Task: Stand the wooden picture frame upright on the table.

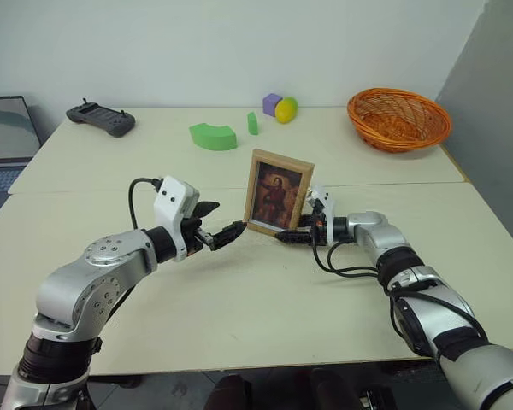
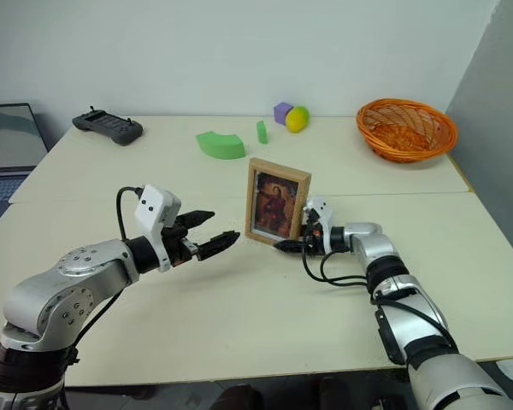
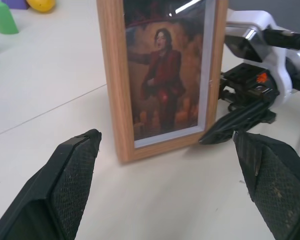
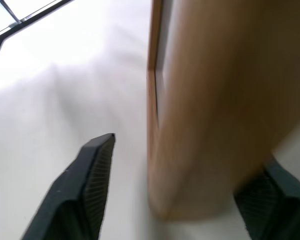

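Item: wooden picture frame, standing on its short lower edge near the middle of the table, just on the near side of the seam that crosses the tabletop. Long axis: vertical, with perhaps a slight lean back. Facing: the dark portrait is turned toward the robot; the back and any stand are hidden from here. Right gripper: low at the frame's lower right corner, reaching in sideways from the right. Its fingers are spread, one on each side of the frame's edge as the right wrist view has it, with a gap showing on at least one side; not pinching the wood, by the look of it, though whether the far finger touches cannot be told. This is the nearer arm. Left gripper: fingers wide apart, holding nothing, hovering just left of the frame's lower left corner and clear of it, pointed at the frame's face. Judgement: the frame appears to stand unaided, so the coming move turns on drawing the right fingers straight out sideways, away to the right, without brushing that lower corner.
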You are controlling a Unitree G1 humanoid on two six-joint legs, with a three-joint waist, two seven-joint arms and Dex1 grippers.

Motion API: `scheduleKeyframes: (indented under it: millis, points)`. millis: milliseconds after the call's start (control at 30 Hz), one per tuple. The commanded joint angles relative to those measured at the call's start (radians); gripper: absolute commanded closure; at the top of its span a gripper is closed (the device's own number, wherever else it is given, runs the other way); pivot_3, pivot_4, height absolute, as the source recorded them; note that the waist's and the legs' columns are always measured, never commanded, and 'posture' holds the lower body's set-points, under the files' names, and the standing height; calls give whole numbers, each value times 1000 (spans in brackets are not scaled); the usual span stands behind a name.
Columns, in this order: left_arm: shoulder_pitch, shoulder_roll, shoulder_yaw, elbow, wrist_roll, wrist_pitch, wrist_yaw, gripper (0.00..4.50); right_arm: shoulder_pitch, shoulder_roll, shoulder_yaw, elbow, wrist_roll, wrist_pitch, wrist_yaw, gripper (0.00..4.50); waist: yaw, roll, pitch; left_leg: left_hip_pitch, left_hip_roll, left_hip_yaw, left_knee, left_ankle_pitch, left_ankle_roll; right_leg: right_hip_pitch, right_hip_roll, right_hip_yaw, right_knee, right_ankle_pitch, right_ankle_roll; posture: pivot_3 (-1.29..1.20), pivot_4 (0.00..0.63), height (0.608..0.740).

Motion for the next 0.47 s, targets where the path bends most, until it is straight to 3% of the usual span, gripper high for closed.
scheduleKeyframes:
  millis: [33, 167, 333, 467]
  points:
    - [-15, -3, -10, 24, 58, -55, -42, 0, 73, -73, -28, -150, -19, -15, -20, 56, 0, 0, 0, 0, 0, 0, 0, 0, 0, 0, 0, 0, 0, 0, 0, 0, 150, 740]
    - [-10, -4, -12, 75, 107, -95, -78, 0, 222, -160, -68, -459, 2, 50, -77, 56, 8, 0, 0, 0, 0, 0, 0, 0, 1, 0, 0, 0, 0, 0, 0, 0, 150, 740]
    - [-26, 4, 35, 134, 115, -130, -137, 0, 356, -221, -125, -919, 126, 299, -130, 56, 3, 0, 0, 0, 1, 0, 0, -1, 1, 0, 1, 0, 1, 0, 0, 0, 150, 740]
    - [-40, 30, 36, 181, 148, -165, -185, 0, 386, -222, -145, -1075, 173, 413, -204, 56, 0, 0, 0, 1, 1, -2, -1, -1, 2, 0, 1, -1, 1, 0, 0, 0, 150, 740]
